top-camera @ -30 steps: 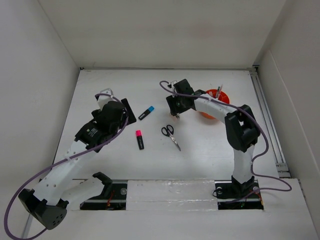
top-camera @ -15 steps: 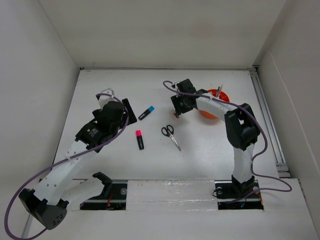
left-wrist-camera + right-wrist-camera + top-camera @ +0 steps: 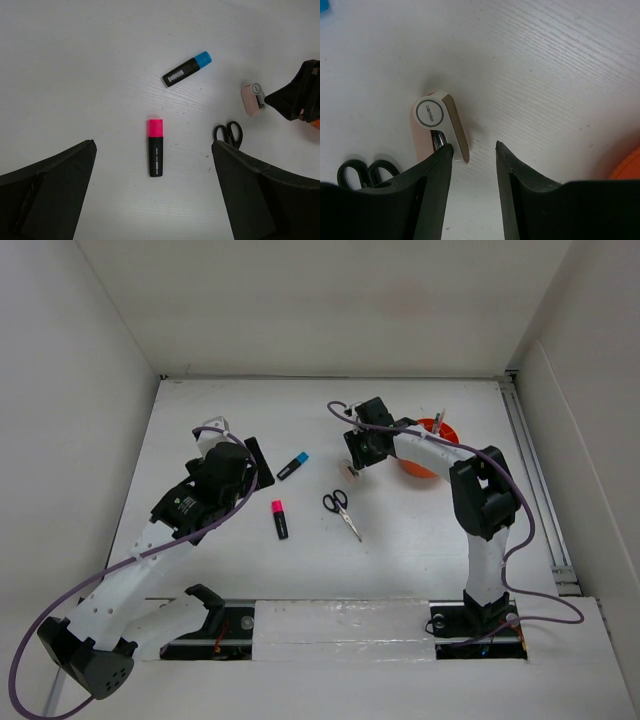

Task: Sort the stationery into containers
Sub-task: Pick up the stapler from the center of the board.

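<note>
The small pinkish-beige piece (image 3: pixel 440 125) lies on the white table, its near end touching the tip of my right gripper's left finger (image 3: pixel 432 190). My right gripper (image 3: pixel 474 145) is open, and the piece's near end shows between its jaws. In the top view the right gripper (image 3: pixel 355 462) hangs over that piece (image 3: pixel 350 473), left of the round orange tub (image 3: pixel 440 430). The black-handled scissors (image 3: pixel 341 511) lie just in front. My left gripper (image 3: pixel 153 144) is wide open above the pink-and-black highlighter (image 3: pixel 155 155). The blue-capped black marker (image 3: pixel 187 69) lies beyond it.
A thin item stands upright in the orange tub (image 3: pixel 630 167). The right arm's elbow (image 3: pixel 485 500) rises in front of the tub. White walls close the table on three sides, and a rail (image 3: pixel 535 480) runs along its right edge.
My right gripper has shifted slightly right and back, uncovering the pinkish-beige piece, and its jaws have narrowed. The left arm has not moved.
</note>
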{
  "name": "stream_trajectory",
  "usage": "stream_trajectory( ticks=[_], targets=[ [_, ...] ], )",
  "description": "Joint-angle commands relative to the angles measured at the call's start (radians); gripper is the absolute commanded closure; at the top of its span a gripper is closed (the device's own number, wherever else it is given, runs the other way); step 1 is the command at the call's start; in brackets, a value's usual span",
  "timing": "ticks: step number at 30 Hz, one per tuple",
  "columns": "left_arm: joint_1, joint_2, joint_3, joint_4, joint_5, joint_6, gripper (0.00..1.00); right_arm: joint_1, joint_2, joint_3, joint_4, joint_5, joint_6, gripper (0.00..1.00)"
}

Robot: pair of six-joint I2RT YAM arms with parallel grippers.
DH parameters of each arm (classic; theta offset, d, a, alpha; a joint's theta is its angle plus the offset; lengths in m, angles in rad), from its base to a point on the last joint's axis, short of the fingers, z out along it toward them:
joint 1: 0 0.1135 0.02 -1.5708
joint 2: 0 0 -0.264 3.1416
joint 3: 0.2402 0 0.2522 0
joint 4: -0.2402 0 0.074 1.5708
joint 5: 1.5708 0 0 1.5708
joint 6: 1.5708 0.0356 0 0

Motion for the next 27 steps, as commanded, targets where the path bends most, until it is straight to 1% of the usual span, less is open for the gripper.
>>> stream_trajectory(
  ticks=[1, 14, 18, 21, 22, 27],
  targets=[
    [0.000, -0.008, -0.007, 0.016, -0.004, 0.013, 0.00, 0.005, 0.019, 0.019, -0.003, -0.019, -0.011, 0.54],
    [0.000, -0.008, -0.007, 0.025, -0.004, 0.013, 0.00, 0.014, 0.010, 0.008, -0.003, -0.030, -0.020, 0.54],
    [0.000, -0.008, -0.007, 0.025, 0.005, 0.022, 0.00, 0.023, 0.010, 0.008, -0.003, -0.056, -0.032, 0.54],
    [0.000, -0.008, -0.007, 0.025, 0.005, 0.022, 0.00, 0.023, 0.030, 0.008, -0.003, -0.056, -0.032, 0.56],
    [0.000, -0.008, -0.007, 0.025, 0.005, 0.022, 0.00, 0.023, 0.042, 0.017, -0.016, -0.056, -0.032, 0.57],
    [0.000, -0.008, -0.007, 0.025, 0.005, 0.022, 0.00, 0.023, 0.060, 0.017, -0.017, -0.045, -0.032, 0.59]
  ],
)
